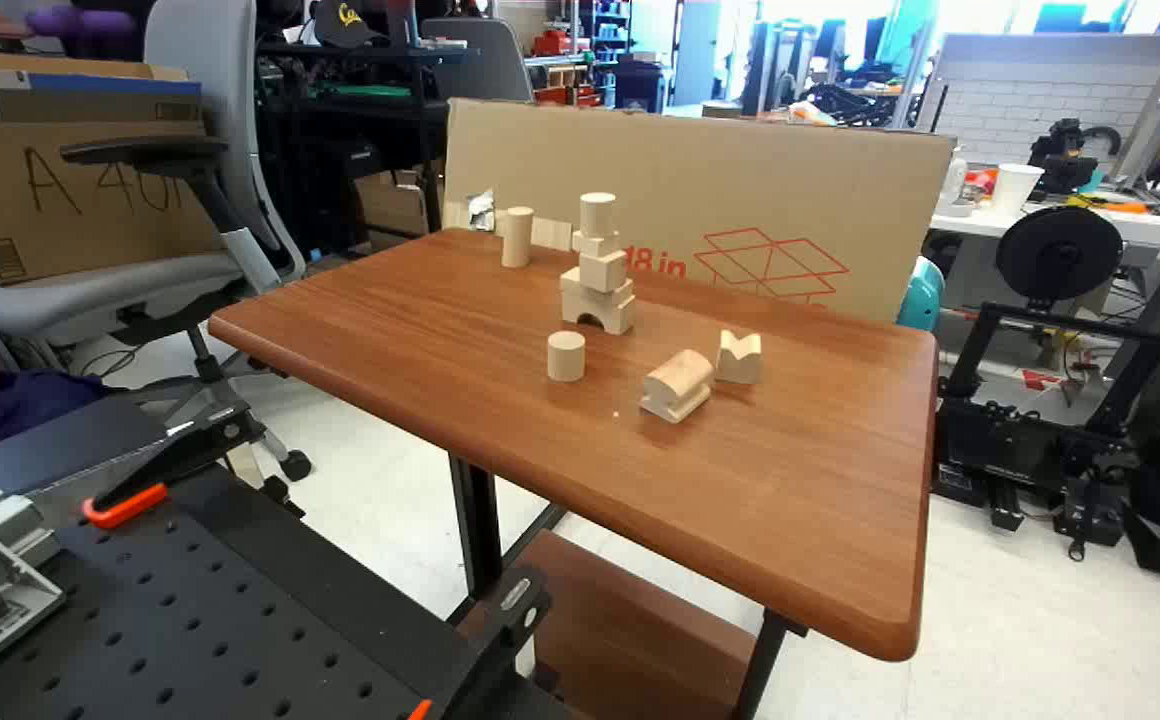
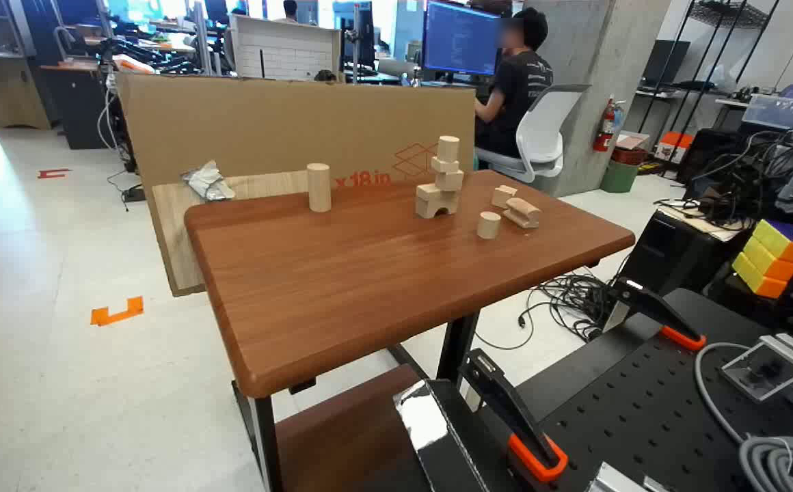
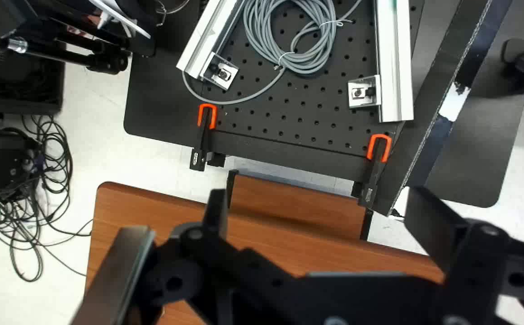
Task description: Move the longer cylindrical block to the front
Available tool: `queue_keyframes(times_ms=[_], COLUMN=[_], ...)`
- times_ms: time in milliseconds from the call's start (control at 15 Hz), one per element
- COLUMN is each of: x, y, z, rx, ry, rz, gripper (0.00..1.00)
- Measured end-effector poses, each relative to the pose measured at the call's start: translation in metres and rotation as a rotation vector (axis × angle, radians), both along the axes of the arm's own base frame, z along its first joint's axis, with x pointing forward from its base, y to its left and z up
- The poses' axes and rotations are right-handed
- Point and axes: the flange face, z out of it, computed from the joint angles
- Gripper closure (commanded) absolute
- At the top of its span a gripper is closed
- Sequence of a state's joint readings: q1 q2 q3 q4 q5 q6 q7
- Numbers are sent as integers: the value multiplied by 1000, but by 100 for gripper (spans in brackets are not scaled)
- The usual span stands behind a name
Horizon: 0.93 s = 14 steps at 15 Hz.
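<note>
The longer cylindrical block (image 1: pixel 517 238) is a plain pale wooden cylinder, standing upright near the table's far edge; in an exterior view it also stands upright (image 2: pixel 318 188), away from the other blocks. It is out of view in the wrist view. My gripper (image 3: pixel 317 203) shows only in the wrist view, with its two black fingers wide apart and nothing between them. The brown table (image 3: pixel 262 234) lies beyond the fingers there.
A stepped stack of wooden blocks (image 1: pixel 597 275) with a cylinder on top stands on the table. A shorter stubby cylinder (image 1: pixel 566 357), a rounded block (image 1: pixel 678 385) and a V-notched block (image 1: pixel 739 358) lie nearby. A cardboard sheet (image 2: pixel 287 130) stands behind the table.
</note>
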<state>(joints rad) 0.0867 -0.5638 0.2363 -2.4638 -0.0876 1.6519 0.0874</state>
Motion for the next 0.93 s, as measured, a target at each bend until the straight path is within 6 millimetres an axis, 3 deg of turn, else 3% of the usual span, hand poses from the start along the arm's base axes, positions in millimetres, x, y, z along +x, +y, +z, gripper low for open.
queue_keyframes(times_ms=[600, 733, 933], x=[2, 13, 48], y=[0, 4, 14], z=[-1, -6, -20], rx=[3, 21, 100], ry=[1, -10, -72], rz=[-4, -17, -64], gripper=[0, 0, 0])
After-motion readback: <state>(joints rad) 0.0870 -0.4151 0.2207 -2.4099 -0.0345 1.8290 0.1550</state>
